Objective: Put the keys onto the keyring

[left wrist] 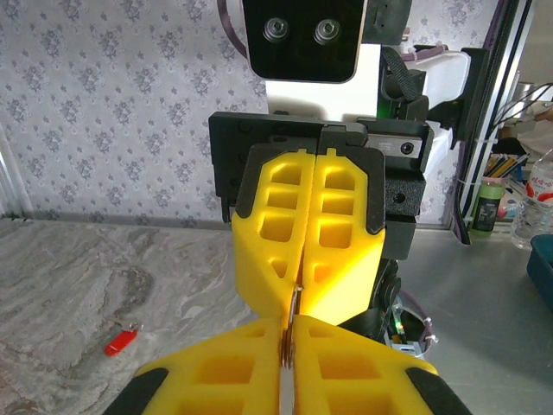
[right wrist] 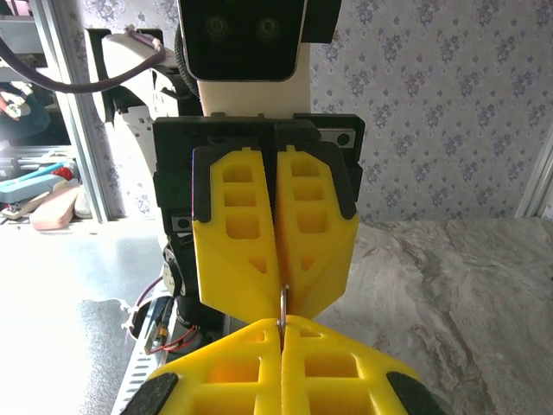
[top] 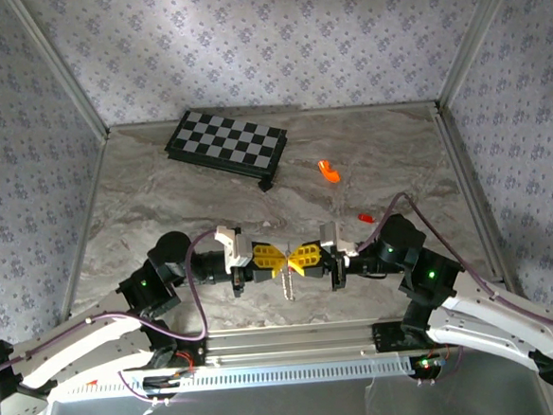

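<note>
Above the table's near middle, my left gripper [top: 273, 260] and right gripper [top: 302, 258] meet tip to tip, their yellow fingers facing each other. Both are shut on the keyring [top: 288, 262], a thin silver loop pinched edge-on between the two pairs of tips, and its short chain [top: 288, 287] hangs below. In the left wrist view the loop [left wrist: 295, 303] runs from my own jaws [left wrist: 289, 350] into the opposite gripper. The right wrist view shows the same loop [right wrist: 282, 301] entering my jaws [right wrist: 281, 333]. One red key [top: 364, 218] lies on the table behind the right wrist, also low at the left [left wrist: 121, 340].
A black-and-white chequered board [top: 227, 144] lies at the back left of the marble table [top: 144, 207]. A bright orange piece [top: 328, 171] rests to its right. Patterned walls close in three sides, and a metal rail [top: 286, 338] runs along the near edge.
</note>
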Robot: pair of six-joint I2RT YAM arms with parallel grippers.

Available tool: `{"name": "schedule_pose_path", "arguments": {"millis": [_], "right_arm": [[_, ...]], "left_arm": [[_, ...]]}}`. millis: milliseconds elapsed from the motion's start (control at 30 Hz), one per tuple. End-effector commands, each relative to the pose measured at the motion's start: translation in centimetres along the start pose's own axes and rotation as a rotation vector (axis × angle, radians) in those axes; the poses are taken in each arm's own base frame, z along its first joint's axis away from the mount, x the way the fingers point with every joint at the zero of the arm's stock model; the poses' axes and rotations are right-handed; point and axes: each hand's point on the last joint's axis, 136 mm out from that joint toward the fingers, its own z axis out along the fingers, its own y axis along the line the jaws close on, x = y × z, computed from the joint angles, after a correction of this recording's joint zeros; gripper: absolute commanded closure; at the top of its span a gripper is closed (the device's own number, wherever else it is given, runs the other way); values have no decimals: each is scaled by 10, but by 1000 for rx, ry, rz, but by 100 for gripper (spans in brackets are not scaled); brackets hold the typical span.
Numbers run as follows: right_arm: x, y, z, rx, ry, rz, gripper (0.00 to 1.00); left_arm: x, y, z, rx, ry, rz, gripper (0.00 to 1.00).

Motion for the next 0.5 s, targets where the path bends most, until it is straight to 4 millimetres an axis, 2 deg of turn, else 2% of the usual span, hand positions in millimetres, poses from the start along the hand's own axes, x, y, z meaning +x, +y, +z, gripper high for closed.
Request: {"name": "schedule_pose_path", "arguments": {"millis": [0,133,267,467], "right_arm": [[-14,3,-1,-20,-63,-12,100],[-12,3,0,-21,-59,-8,100],[-11,2,0,-12,-61,-3,100],[-8,2,0,-16,-57,6,100]], "left_arm": [[-26,-9,-3,33,-74,30,87],[-29,-10,-4,36,-83,33,90],[-30,-11,-5,41,-86,32,99],[-33,-13,-7,45,-99,29,100]]}}
